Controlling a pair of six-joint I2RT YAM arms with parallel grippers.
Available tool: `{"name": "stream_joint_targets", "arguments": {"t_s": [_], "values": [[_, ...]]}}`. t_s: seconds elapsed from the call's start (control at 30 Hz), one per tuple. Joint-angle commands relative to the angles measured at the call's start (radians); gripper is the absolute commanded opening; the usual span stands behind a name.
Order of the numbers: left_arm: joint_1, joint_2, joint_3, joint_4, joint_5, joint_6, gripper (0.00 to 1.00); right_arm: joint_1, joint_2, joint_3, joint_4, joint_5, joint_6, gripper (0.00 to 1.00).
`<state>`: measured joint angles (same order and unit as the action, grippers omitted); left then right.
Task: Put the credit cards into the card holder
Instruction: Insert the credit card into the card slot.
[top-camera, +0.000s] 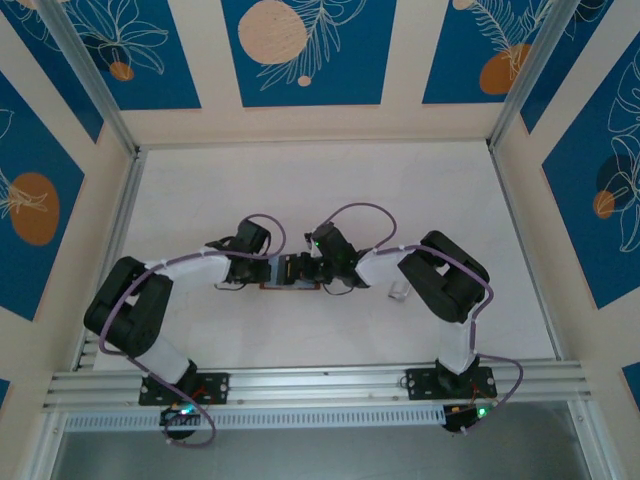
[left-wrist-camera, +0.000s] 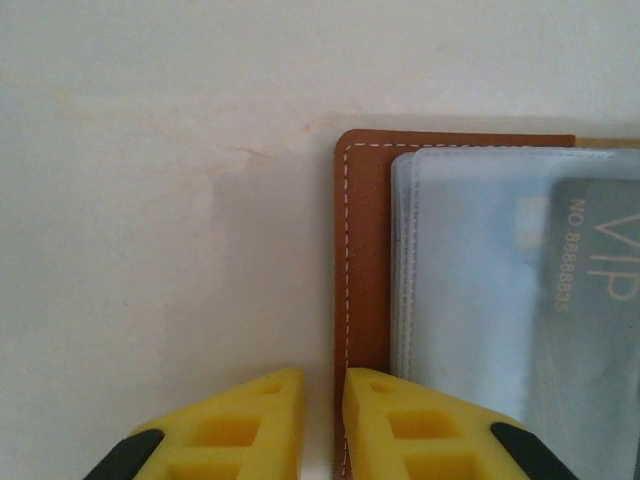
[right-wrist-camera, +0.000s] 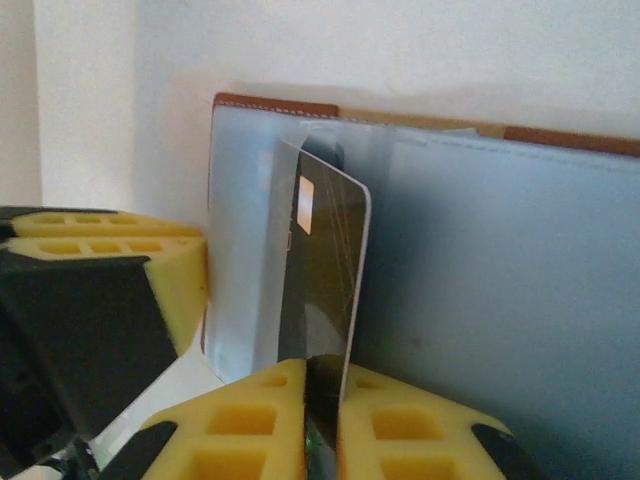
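A: Right pincer (right-wrist-camera: 322, 388), status?

B: Gripping the card (right-wrist-camera: 325, 260) by its near short edge. It is holding the card on edge so the far end is nosing between the clear sleeves (right-wrist-camera: 480, 300) of the wallet (right-wrist-camera: 275, 103), which is lying open mid-desk between both arms.

A: Left pincer (left-wrist-camera: 323, 380)?

B: Jaws sitting nearly together on the wallet's brown border. I am judging that it is pressing on the cover, so the wallet is not skating across the desk (left-wrist-camera: 150, 220) under the push.

A: Materials?

B: Card is looking thin, stiff and glossy grey, with a gold chip. Sleeves are looking soft, bluish and layered. Cover is looking like smooth leather, with a rounded corner and white stitching.
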<state>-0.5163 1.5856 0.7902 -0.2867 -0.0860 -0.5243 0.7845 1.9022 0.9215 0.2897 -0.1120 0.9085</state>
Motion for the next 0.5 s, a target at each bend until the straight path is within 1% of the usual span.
{"name": "stream_joint_targets", "arguments": {"t_s": [0.0, 0.13, 0.23, 0.27, 0.33, 0.47], "values": [[0.010, 0.040, -0.015, 0.020, 0.025, 0.006, 0.19, 0.015, 0.036, 0.034, -0.199, 0.013, -0.063, 0.18], [0.010, 0.034, -0.025, 0.023, 0.023, 0.004, 0.19, 0.020, 0.021, 0.069, -0.286, 0.036, -0.077, 0.23], [0.010, 0.035, -0.029, 0.027, 0.024, 0.004, 0.19, 0.037, 0.008, 0.126, -0.411, 0.100, -0.104, 0.27], [0.010, 0.036, -0.031, 0.028, 0.025, 0.005, 0.19, 0.050, 0.007, 0.160, -0.477, 0.133, -0.118, 0.29], [0.010, 0.037, -0.034, 0.032, 0.026, 0.003, 0.19, 0.064, 0.014, 0.208, -0.558, 0.165, -0.134, 0.29], [0.011, 0.042, -0.040, 0.039, 0.029, 0.001, 0.19, 0.067, 0.029, 0.267, -0.642, 0.179, -0.129, 0.31]]}}
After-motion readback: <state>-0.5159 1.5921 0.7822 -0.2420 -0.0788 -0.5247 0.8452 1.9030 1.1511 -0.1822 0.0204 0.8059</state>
